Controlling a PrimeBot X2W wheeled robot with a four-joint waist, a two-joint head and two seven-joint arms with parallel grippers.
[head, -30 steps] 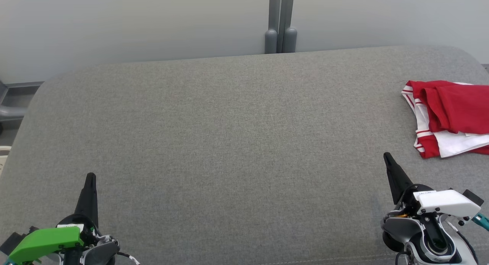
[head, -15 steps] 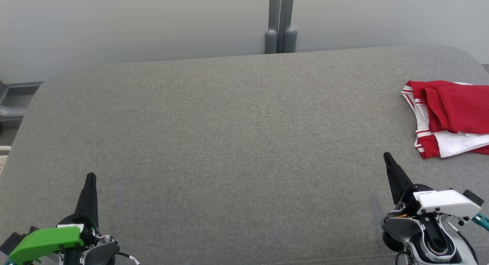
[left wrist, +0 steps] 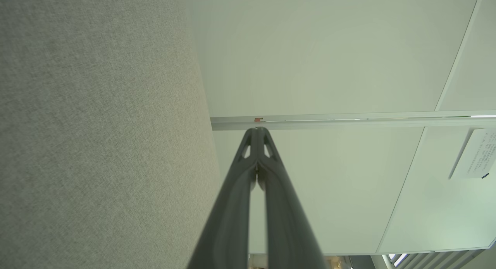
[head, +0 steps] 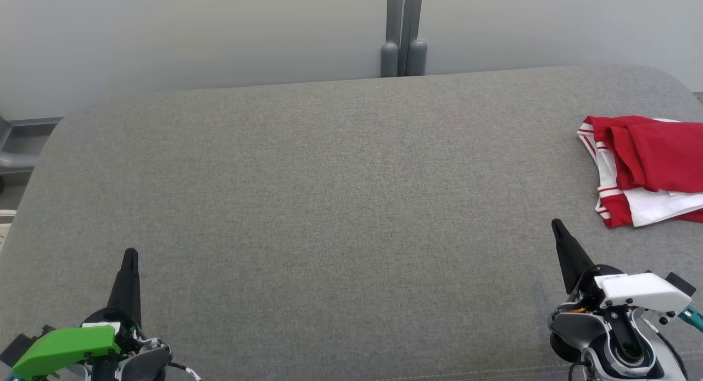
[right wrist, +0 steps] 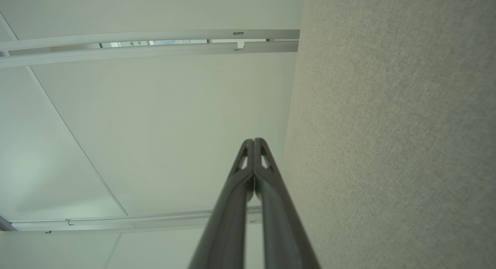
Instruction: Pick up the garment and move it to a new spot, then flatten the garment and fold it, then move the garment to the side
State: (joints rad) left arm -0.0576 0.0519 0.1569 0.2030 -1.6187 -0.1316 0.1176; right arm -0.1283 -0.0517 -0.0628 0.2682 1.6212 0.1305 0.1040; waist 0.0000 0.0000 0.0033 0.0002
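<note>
Left gripper (head: 130, 255) and right gripper (head: 557, 225) pressed together, empty; a nudge could slide the folded red-and-white cloth garment (head: 648, 167) off the grey fabric surface's (head: 329, 205) right edge.

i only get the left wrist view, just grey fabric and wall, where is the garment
Observer: The red and white garment lies at the far right of the grey cushion, cut off by the head view's right edge.
Operator: which gripper is nearer it
Observer: The right gripper; its tip points past the garment's left side and is short of it, not touching.
Operator: is that one open
Observer: No, shut; its two fingers meet at the tips in the right wrist view.
</note>
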